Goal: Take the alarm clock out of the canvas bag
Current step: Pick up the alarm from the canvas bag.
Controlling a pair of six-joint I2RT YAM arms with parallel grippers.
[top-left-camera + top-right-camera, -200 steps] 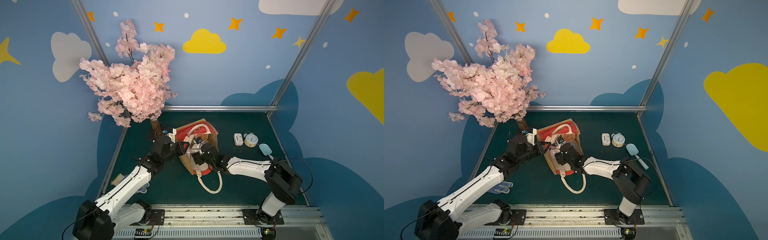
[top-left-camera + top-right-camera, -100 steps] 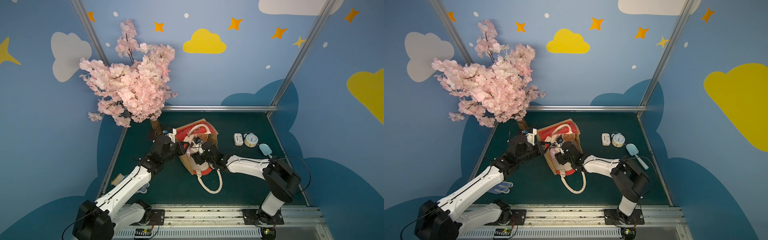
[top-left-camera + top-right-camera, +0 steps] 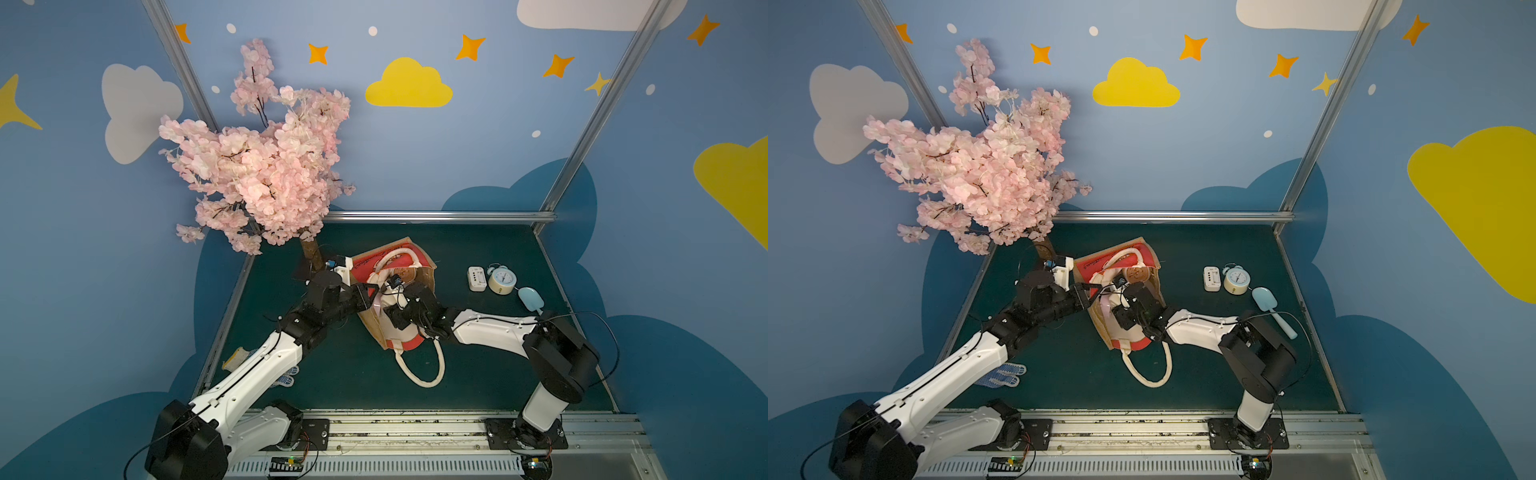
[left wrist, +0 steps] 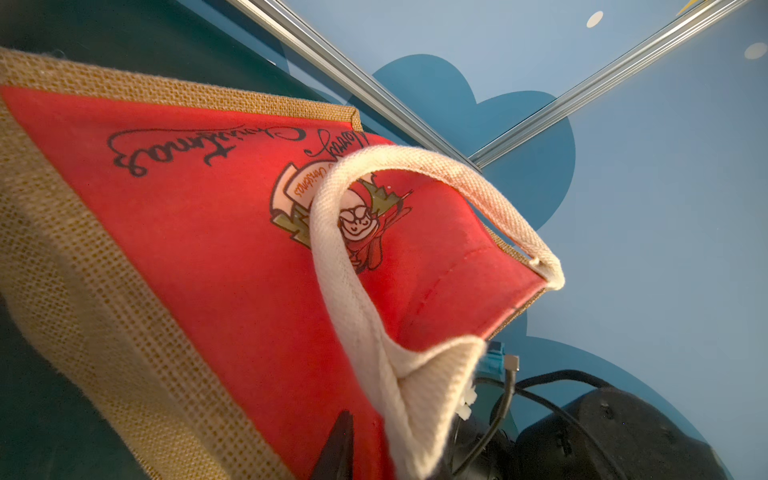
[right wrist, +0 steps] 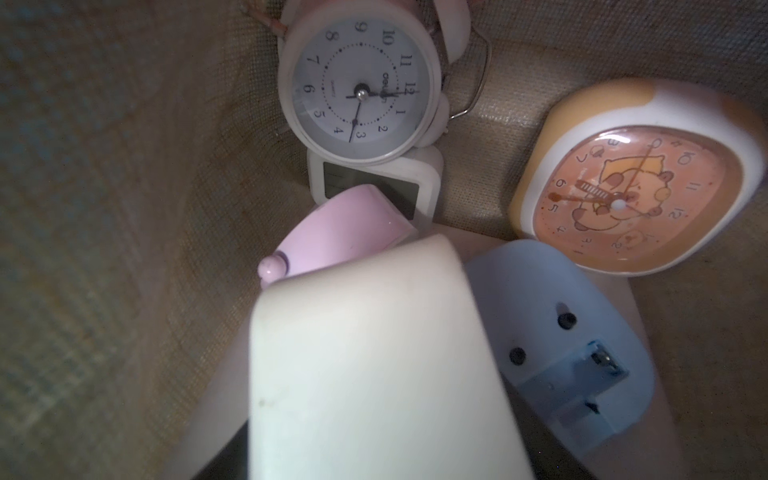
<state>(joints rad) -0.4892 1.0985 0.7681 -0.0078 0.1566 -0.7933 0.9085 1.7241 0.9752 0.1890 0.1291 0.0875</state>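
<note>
The canvas bag (image 3: 422, 259) is sitting near the middle of the green surface (image 3: 478, 353) with its mouth turned up toward the top views. One rope handle (image 3: 419, 370) is trailing out over the surface in front. The left tool (image 3: 366, 292) is pinching the bag's rim by the root of the other handle (image 4: 345, 257) and holding the mouth open. A dark fingertip (image 4: 340, 442) is pressing on the red panel.

The right tool (image 3: 395, 313) is sitting down inside the bag. Its jaws are spread, but I cannot tell whether they are pinching anything, because the bag wall is in the way and the right wrist view is not showing any contact clearly.

The alarm clocks are lying at the bottom of the bag: a white twin-bell clock (image 5: 359, 89), an orange cartoon clock (image 5: 640, 195) and, nearest the lens, a cream casing (image 5: 374, 353) beside a pale blue back (image 5: 561, 345). Another bell clock (image 3: 502, 280) is standing outside, well apart from the bag.

To do this step well, I judge the right tool should be closing across a rigid casing — not on the thin wire loop or the bells, which would likely be slipping. The left tool should be holding the rim taut. The lift should be going straight out through the mouth, clear of the handle arching over it, so the bag is not dragging along.
</note>
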